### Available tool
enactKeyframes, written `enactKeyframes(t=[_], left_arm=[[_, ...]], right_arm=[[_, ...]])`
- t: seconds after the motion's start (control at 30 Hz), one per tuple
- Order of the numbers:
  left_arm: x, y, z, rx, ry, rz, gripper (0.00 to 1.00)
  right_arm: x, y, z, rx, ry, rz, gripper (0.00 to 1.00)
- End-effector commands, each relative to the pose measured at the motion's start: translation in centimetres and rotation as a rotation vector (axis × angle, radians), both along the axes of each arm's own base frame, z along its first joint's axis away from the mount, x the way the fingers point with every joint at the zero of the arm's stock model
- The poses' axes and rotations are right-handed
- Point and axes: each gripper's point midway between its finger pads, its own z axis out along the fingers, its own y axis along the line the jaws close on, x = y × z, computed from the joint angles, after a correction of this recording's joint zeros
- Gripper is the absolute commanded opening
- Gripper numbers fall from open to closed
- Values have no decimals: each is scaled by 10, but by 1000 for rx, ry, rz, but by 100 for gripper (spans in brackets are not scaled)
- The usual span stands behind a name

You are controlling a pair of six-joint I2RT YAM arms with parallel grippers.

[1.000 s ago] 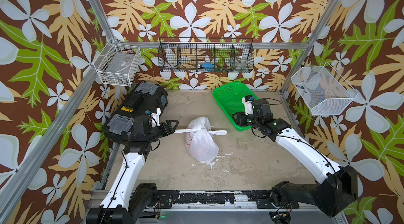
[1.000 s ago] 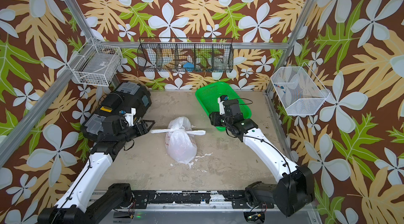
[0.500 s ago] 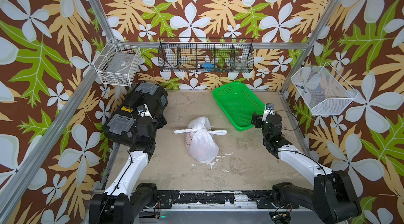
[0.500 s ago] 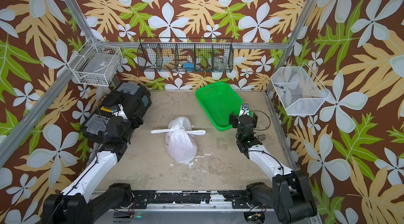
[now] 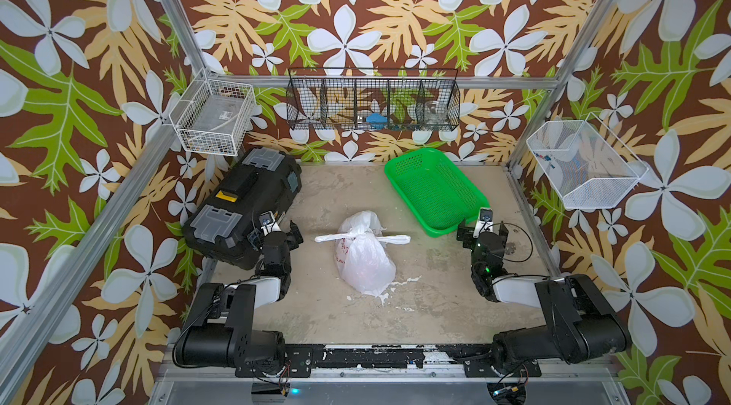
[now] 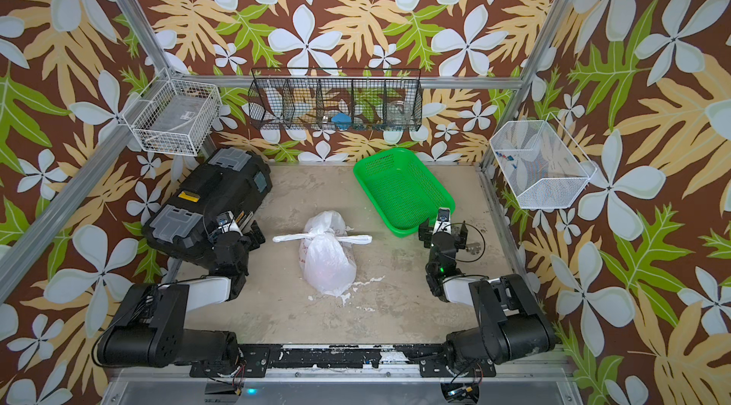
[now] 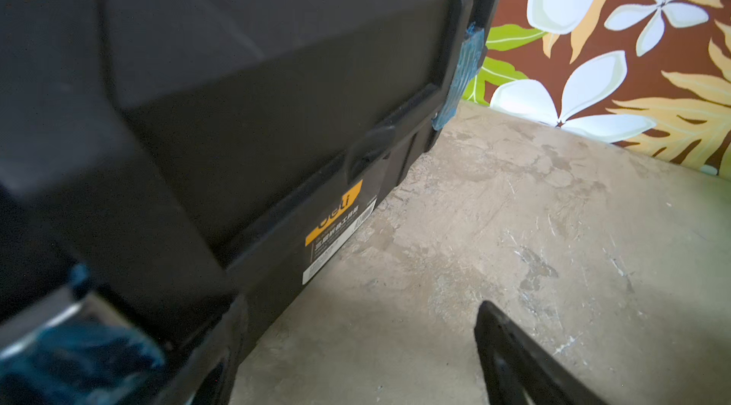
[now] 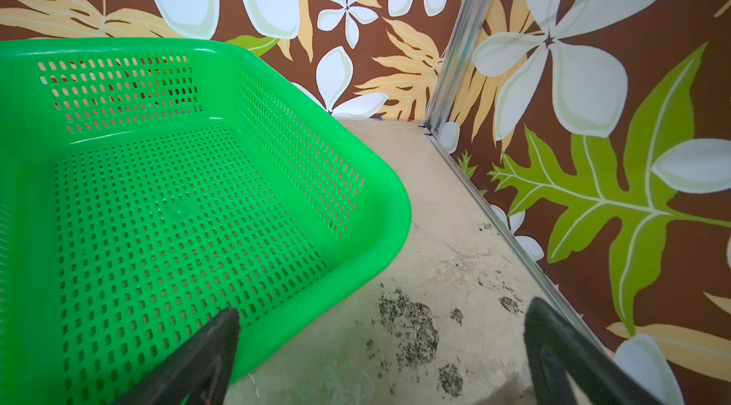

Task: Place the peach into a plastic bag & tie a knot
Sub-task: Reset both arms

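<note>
A: Pls tell, where is the plastic bag [image 5: 366, 268]?
B: In both top views it lies approx. in the middle of the bench [image 5: 435, 304], well apart from both arms. The closed top points twd. the far edge, the full rounded part twd. the near edge. Small red print shows on its side.
A: And the knot [image 5: 358, 235]?
B: It is a tight bunch at the far end of the bag, w/ two flat white ends sticking out sideways, one twd. the left edge, one twd. the right edge. What is inside the bag I cannot tell through the film.
A: Left gripper [image 5: 293, 230]?
B: Near the left edge, just beside the black toolbox [image 5: 245, 201], which sits along that edge twd. the far left corner. In the left wrist view the jaws stand wide apart, w/ nothing held btw. them.
A: Right gripper [image 5: 482, 230]?
B: Near the right edge, just beside the near corner of the green basket [image 5: 433, 189], which sits twd. the far right corner. In the right wrist view the jaws are spread wide and hold nothing. One fingertip [image 8: 205, 351] shows in front of the basket rim; touching or not, I cannot tell.
</note>
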Motion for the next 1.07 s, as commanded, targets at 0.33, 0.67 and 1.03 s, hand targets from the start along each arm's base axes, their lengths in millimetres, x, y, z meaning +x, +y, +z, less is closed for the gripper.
enactKeyframes(t=[0.33, 0.67, 1.03], left_arm=[[-31, -12, 30, 59, -250, -61, 100], [-17, -24, 27, 101, -211, -103, 100], [-13, -42, 27, 122, -201, -212, 100]], right_arm=[[-8, -3, -1, 111, -118, 161, 100], [-6, -2, -5, 112, -81, 163, 100], [-7, -2, -7, 113, -73, 163, 100]])
